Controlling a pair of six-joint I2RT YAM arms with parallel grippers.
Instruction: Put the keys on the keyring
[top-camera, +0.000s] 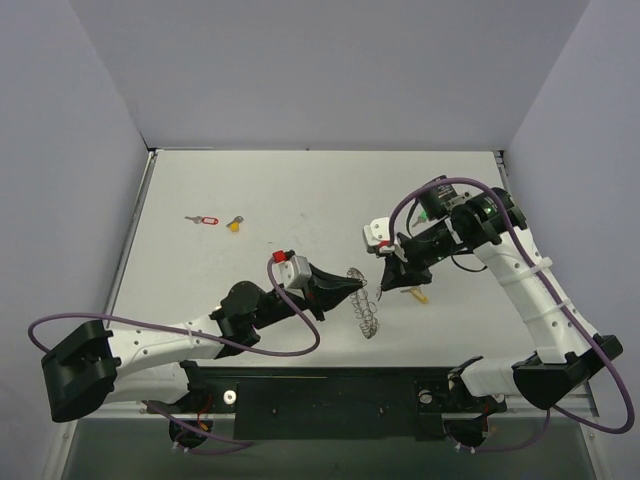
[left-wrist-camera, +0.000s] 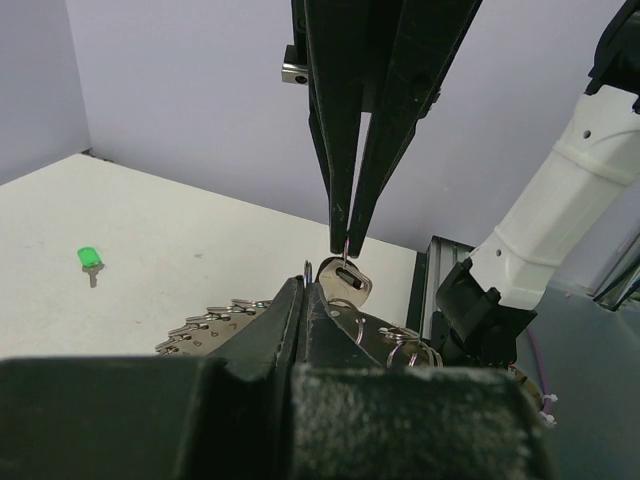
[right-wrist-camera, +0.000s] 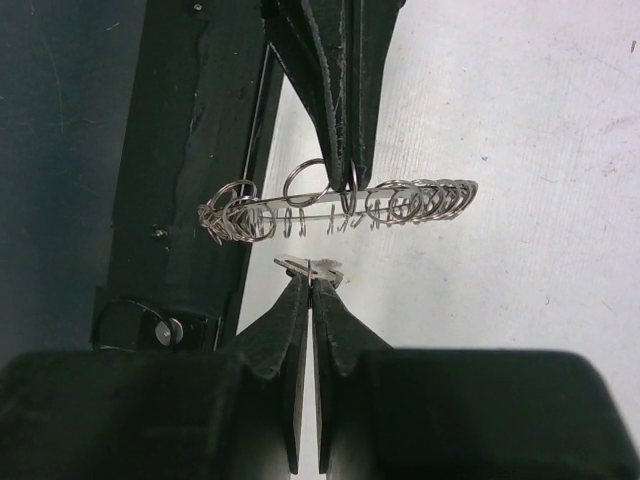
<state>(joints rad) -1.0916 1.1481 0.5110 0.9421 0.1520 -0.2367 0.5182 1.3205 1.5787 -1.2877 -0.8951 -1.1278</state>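
Silvery coiled keyring (top-camera: 366, 308) on edge nr ctr, silver key (left-wrist-camera: 350, 284) beside it; red-tag key (top-camera: 204, 220) & yellow key (top-camera: 234, 225) flat far-left.

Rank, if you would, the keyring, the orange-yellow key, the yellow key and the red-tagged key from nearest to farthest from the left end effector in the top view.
1. keyring: pinched by the left end effector itself.
2. orange-yellow key: on the table, to its right.
3. yellow key: far side, left.
4. red-tagged key: left of the yellow one.

White table (top-camera: 300, 180): red-tagged key (top-camera: 205, 220), yellow-headed key (top-camera: 235, 225) laid side by side, upper left. Orange-yellow key (top-camera: 418, 293) laid right of centre. Green-headed key (left-wrist-camera: 88, 260) seen lying alone, left of left wrist view.
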